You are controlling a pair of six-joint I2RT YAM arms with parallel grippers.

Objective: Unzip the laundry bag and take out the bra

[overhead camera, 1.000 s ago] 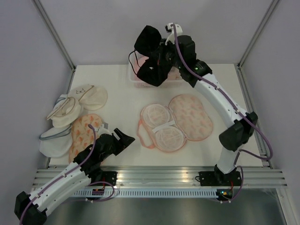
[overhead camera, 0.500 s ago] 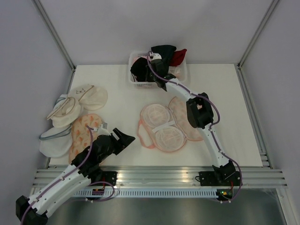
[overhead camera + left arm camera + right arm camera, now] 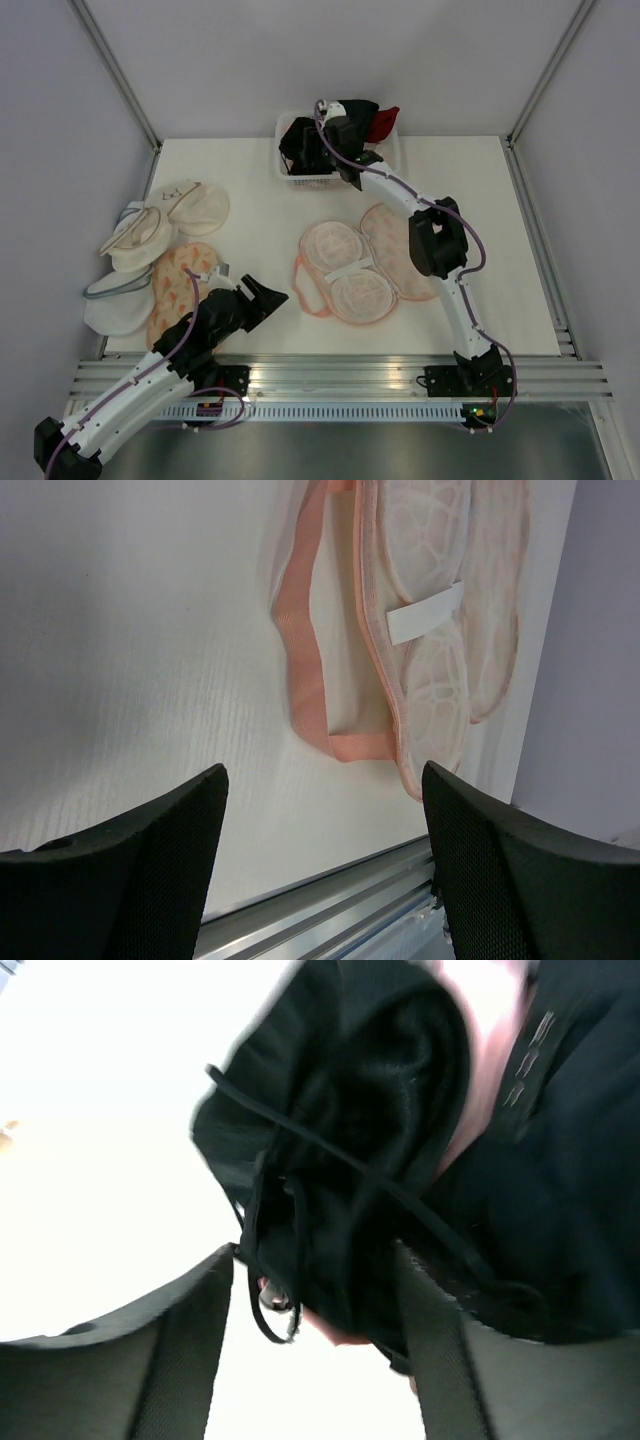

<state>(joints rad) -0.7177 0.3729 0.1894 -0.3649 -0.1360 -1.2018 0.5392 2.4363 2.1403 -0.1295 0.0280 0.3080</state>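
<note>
Bra, dangling high from right gripper a second ago, is now lying in basket. Right gripper [image 3: 312, 1255] is hovering just above it, fingers spread apart, gripping nothing. Black bra [image 3: 380, 1080] is resting in white basket [image 3: 300, 180] at far table [image 3: 250, 200] edge. Left gripper [image 3: 322, 772] is hanging wide apart beside opened laundry bag [image 3: 395, 245], lying flat mid-table.

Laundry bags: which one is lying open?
The laundry bag at the centre of the table, splayed into two halves; the pouches piled at the left look closed.

Matt white table [image 3: 120, 630], peach mesh-cloth laundry bag [image 3: 437, 670], soft black cloth bra [image 3: 380, 1110]
</note>
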